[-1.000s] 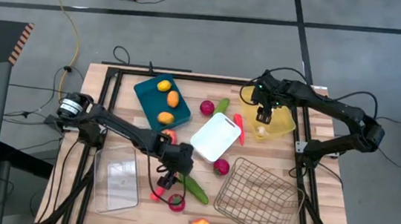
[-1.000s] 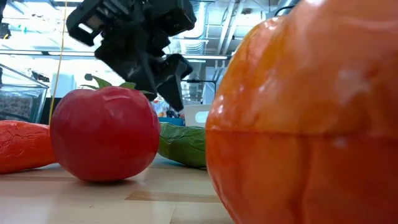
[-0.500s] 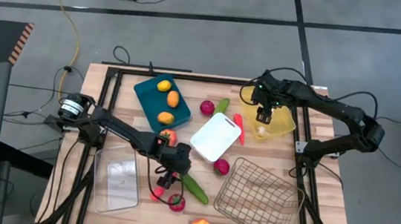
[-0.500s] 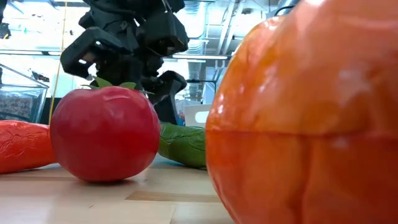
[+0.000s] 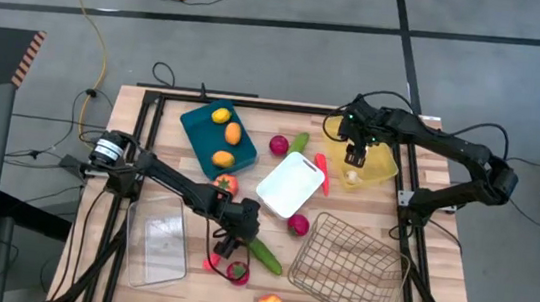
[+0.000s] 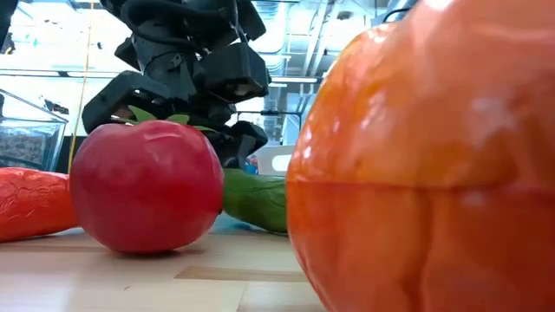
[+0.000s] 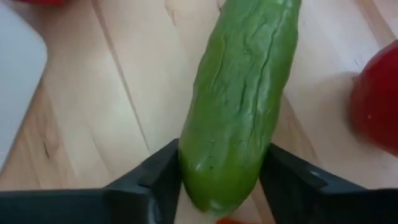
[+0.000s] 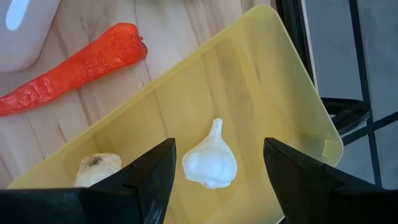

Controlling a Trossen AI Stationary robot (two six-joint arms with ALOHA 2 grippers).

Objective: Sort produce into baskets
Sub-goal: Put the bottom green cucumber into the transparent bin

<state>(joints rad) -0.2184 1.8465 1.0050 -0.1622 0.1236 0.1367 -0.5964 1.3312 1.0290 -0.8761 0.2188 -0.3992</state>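
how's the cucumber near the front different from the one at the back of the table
The front cucumber lies between the left gripper fingers; the back cucumber lies untouched. The front one sits beside a tomato, the back one by the white tray. Both are green and rest on bare table.

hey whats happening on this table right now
A two-armed robot is sorting toy produce into trays. The left claw is low over the table's front, its fingers on either side of a green cucumber lying on the wood beside a red tomato. The right claw hangs open over the yellow tray, which holds two white garlic bulbs. A teal tray already holds three citrus fruits; the wire basket looks empty.
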